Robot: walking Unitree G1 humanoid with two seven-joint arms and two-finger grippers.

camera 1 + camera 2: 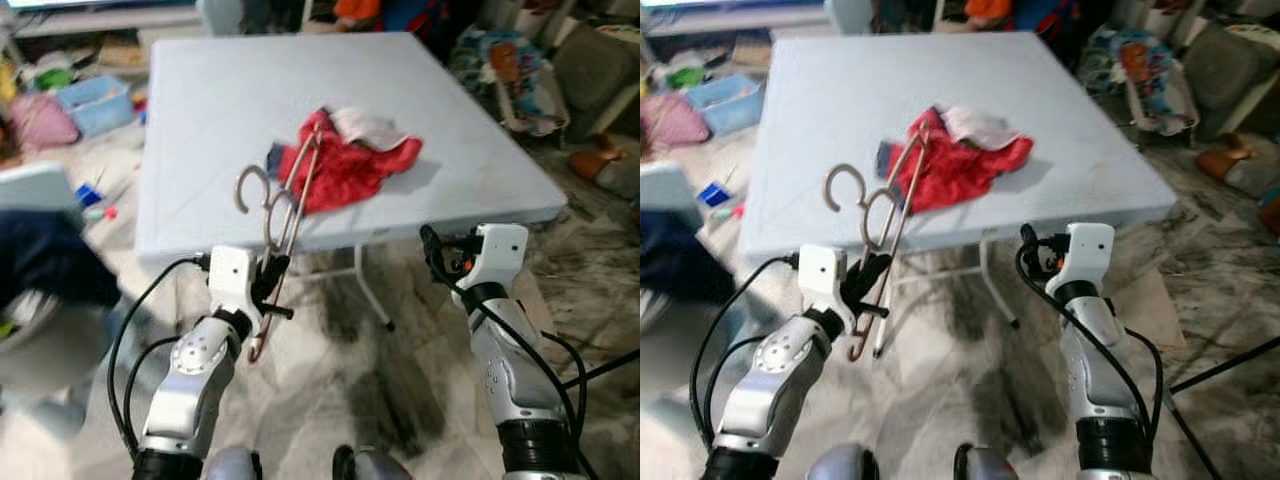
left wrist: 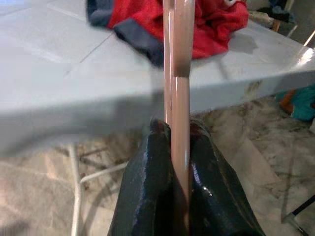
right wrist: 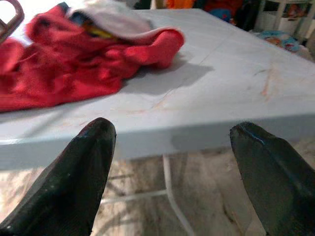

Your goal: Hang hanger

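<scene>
One tan hanger (image 1: 292, 195), with a ring below its hook, slants up over the front edge of the pale blue table (image 1: 220, 90). My left gripper (image 1: 271, 283) is shut on its lower bars, and the left wrist view has the black fingers (image 2: 147, 187) pinched on the tan bars (image 2: 178, 98). A red garment (image 1: 348, 165) with a white piece on top lies on the table just behind the hanger. Off the table's front right, my right gripper (image 1: 432, 250) stands open and holds nothing; its wrist view looks past the fingertips (image 3: 78, 177) at the table edge.
White table legs (image 1: 368, 288) stand on the marbled floor below the front edge. A blue bin (image 1: 95, 100) and a pink bag (image 1: 45, 120) sit on the floor at the left, with dark cloth (image 1: 50, 262) nearer. Cushions and clutter (image 1: 590, 70) crowd the right side.
</scene>
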